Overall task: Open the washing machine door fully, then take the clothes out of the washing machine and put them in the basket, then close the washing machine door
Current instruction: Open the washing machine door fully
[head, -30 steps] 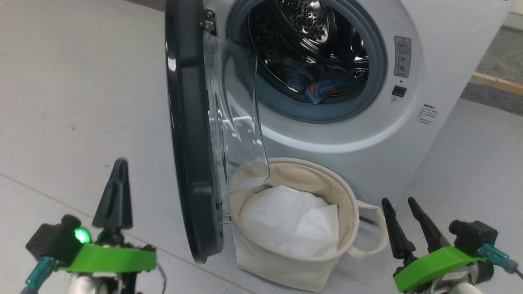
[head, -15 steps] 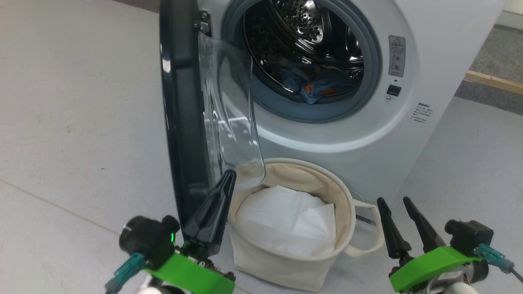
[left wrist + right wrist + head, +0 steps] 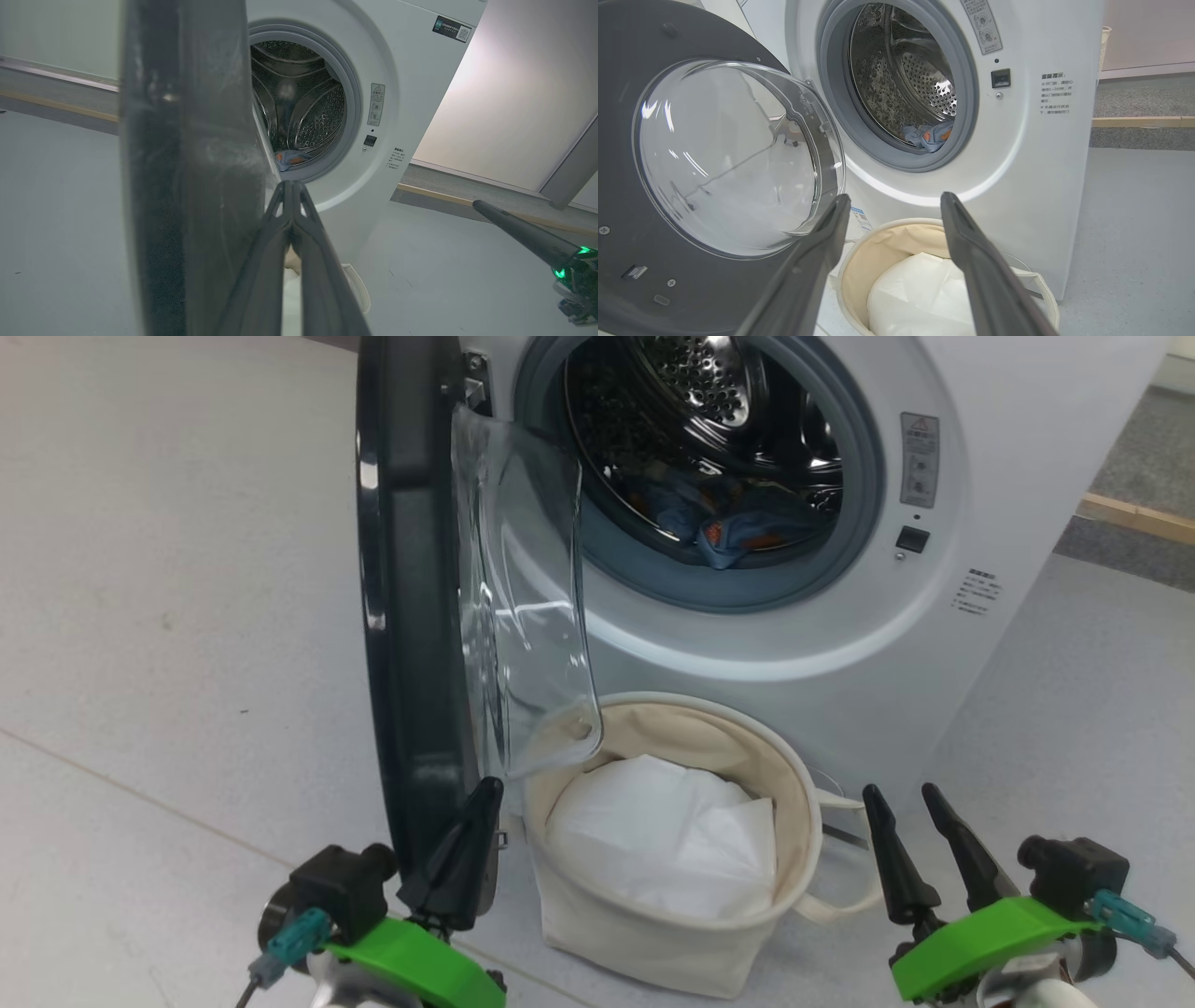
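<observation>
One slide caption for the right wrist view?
Open right hand facing the washing machine: door open, clothes in the drum, basket below.

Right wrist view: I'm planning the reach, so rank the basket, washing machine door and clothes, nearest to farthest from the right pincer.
From the right pincer:
1. basket, just below its tips.
2. washing machine door, swung open at left.
3. clothes, inside the drum ahead.

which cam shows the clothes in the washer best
Head view: the clothes look largest, blue with orange. Right wrist view shows a smaller bunch; left wrist view, a sliver beside the washing machine door.
</observation>
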Motion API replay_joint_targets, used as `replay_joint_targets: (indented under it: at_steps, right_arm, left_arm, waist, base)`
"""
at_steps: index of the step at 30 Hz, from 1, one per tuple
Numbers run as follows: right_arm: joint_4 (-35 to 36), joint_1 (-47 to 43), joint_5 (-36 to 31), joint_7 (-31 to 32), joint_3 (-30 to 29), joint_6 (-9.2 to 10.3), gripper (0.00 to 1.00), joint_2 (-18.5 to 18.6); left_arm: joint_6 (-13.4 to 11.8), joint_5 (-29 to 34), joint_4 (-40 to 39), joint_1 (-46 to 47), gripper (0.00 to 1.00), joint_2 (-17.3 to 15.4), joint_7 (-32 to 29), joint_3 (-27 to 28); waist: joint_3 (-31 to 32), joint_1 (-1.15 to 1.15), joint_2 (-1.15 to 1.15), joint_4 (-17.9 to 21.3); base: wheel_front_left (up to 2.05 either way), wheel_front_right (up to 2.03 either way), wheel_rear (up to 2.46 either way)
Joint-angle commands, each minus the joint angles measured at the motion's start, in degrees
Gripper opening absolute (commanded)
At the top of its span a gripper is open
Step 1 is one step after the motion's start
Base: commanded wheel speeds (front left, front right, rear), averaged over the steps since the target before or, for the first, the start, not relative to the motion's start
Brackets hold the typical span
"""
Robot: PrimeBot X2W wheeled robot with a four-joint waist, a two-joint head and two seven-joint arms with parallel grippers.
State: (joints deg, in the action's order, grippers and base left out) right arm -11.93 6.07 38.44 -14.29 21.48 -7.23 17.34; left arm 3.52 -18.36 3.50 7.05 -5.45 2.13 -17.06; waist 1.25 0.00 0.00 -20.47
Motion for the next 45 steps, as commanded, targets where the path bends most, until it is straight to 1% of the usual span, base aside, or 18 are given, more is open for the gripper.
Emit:
replay_joint_targets:
  at_steps: [1, 10, 15, 16, 21, 31, 35, 45]
  right_arm:
    - [1.89, 2.33, 0.09, -0.71, 0.64, -0.25, 1.00, 1.09]
    - [2.32, 3.41, -0.51, -0.63, 2.18, -0.25, 1.00, 1.58]
    - [3.07, 4.17, -0.77, -0.17, 2.58, -0.25, 1.00, 2.30]
    - [3.44, 4.37, -0.85, 0.11, 2.66, -0.25, 1.00, 2.67]
    - [4.43, 5.12, -1.03, 0.81, 3.22, -0.25, 1.00, 3.13]
    - [6.29, 6.75, -1.39, 2.22, 4.70, -0.25, 1.00, 3.97]
    - [6.55, 7.44, -1.45, 2.44, 5.37, -0.25, 1.00, 4.06]
    - [6.13, 8.93, -1.41, 2.59, 7.37, -0.25, 1.00, 4.20]
  left_arm:
    - [-0.66, -0.47, -1.02, 2.01, 0.00, -0.85, 0.07, 3.12]
    - [-1.45, -1.45, 1.52, 3.37, 0.00, -1.81, 0.85, 5.01]
    - [-2.18, -2.26, 2.38, 4.24, 0.00, -2.48, 1.56, 6.74]
    - [-2.29, -2.36, 2.96, 4.98, 0.00, -2.59, 1.84, 6.99]
    - [-2.48, -2.67, 4.77, 6.78, 0.00, -2.55, 2.52, 7.31]
    - [-3.66, -3.71, 6.37, 9.24, 0.00, -3.92, 3.61, 9.84]
    - [-3.95, -4.37, 6.71, 10.01, 0.00, -4.85, 4.17, 11.24]
    - [-3.92, -6.92, 10.61, 12.08, 0.00, -8.37, 4.01, 15.46]
  waist:
    - [-0.08, 0.00, 0.00, -0.36]
    - [-0.69, 0.00, 0.00, -2.65]
    - [-1.95, 0.00, 0.00, -4.12]
    - [-2.52, 0.00, 0.00, -5.00]
    - [-3.79, 0.00, 0.00, -6.95]
    - [-6.88, 0.00, 0.00, -9.33]
    - [-7.77, 0.00, 0.00, -9.65]
    - [-8.66, 0.00, 0.00, -8.52]
  base:
    - [0.00, 0.00, 0.00]
    - [0.00, 0.00, 0.00]
    - [0.00, 0.00, 0.00]
    - [0.00, 0.00, 0.00]
    - [0.00, 0.00, 0.00]
    - [0.00, 0.00, 0.00]
    - [0.00, 0.00, 0.00]
    - [0.00, 0.00, 0.00]
